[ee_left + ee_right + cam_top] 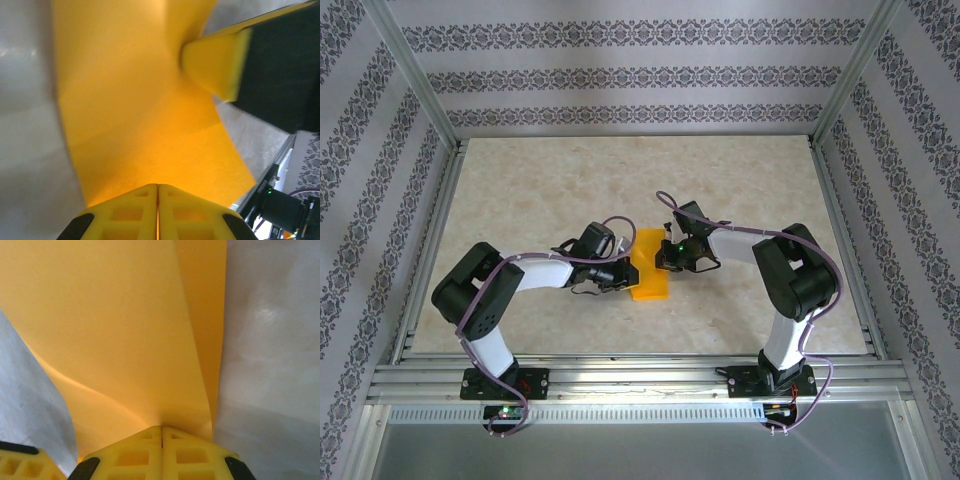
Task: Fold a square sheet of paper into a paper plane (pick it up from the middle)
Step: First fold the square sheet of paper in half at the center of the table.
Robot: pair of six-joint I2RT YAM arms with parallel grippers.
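The square sheet of paper (650, 285) is orange-yellow and lies mid-table between both grippers, bent upward rather than flat. My left gripper (630, 272) is shut on its left side. In the left wrist view the closed fingertips (158, 186) pinch the sheet (140, 110), and a yellow finger (215, 65) of the right gripper presses the far part. My right gripper (665, 258) is shut on the sheet's right side. In the right wrist view the paper (110, 325) puckers at the closed tips (161, 428), and a left finger (20, 465) shows at the bottom left. The paper plane is out of view.
The beige table (540, 190) is bare around the paper. Aluminium rails (620, 375) run along the near edge and up the sides, with patterned walls (620, 80) behind. Both arms bend inward, their wrists close together over the sheet.
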